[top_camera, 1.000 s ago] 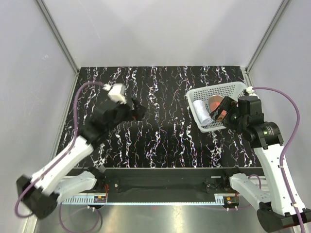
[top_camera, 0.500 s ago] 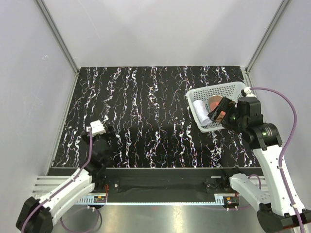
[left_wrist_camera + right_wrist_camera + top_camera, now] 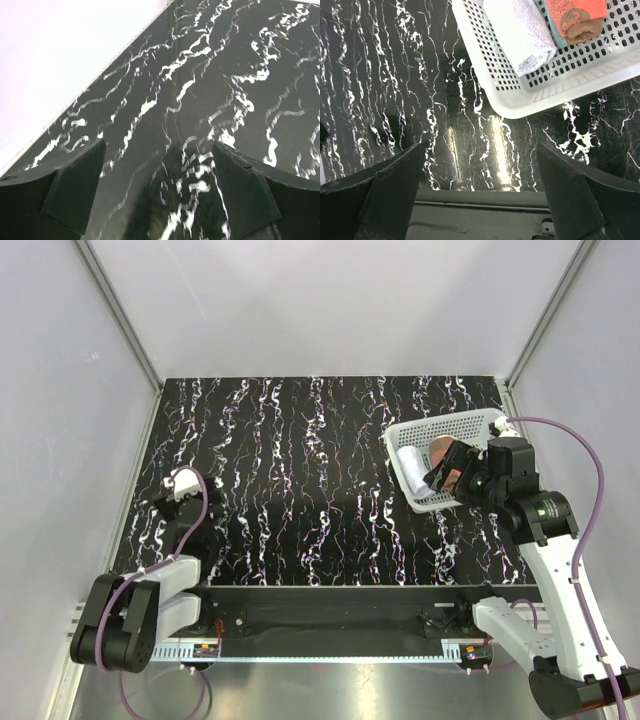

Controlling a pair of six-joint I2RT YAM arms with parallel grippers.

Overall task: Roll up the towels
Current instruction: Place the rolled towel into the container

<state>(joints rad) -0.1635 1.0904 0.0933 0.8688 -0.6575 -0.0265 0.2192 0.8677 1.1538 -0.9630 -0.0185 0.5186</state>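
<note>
Evidently stowed as done, the white towel roll [image 3: 520, 32] and orange-brown towel roll [image 3: 577, 17] are lying together in the white perforated plastic basket [image 3: 490, 75], upper right, while left gripper [image 3: 157, 150] and right gripper [image 3: 480, 150] are hanging spread, empty.

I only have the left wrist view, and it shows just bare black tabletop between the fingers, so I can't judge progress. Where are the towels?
Observer: Both lie in the white basket on the right side of the table.
Operator: Rolled or flat?
Observer: Rolled. The white towel and the orange towel lie side by side.
Operator: Is the right gripper holding either?
Observer: No. The right gripper is open and empty, close by the basket.
</note>
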